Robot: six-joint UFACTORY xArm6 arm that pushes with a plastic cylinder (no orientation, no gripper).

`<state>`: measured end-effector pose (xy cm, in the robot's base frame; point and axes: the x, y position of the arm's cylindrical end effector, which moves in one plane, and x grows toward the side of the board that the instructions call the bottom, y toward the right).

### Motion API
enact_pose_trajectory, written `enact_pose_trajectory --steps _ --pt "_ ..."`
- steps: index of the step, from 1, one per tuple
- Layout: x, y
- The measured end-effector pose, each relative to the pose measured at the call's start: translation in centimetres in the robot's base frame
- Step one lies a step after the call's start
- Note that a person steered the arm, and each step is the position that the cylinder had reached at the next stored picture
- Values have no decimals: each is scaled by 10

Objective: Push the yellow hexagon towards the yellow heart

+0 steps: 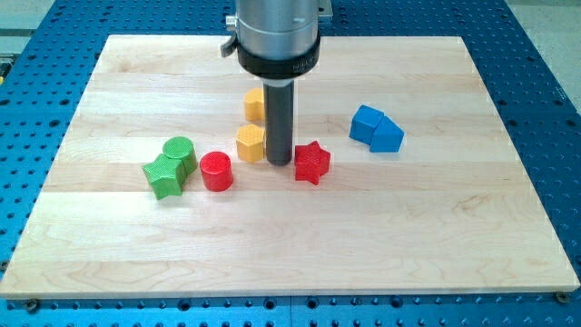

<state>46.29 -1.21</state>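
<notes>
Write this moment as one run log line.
my tip: between yellow hexagon and red star | yellow heart: above hexagon, apart | push: not done

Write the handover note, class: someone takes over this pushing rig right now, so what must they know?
My tip rests on the board between the yellow hexagon at its left and the red star at its right, close against both.
The yellow heart lies just above the hexagon towards the view's top, partly hidden by the rod; whether the two touch cannot be told.
Done: hexagon already near the heart.
Left: possibly a short push towards the view's top to close any remaining gap.
</notes>
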Motion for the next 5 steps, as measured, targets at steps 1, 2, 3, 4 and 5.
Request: enact_pose_trajectory --steps 1,2,3,4,5 --pt "19 -22" --pt "27 -41" --pt "8 -54" --pt "-27 -53" --pt "-43 -53"
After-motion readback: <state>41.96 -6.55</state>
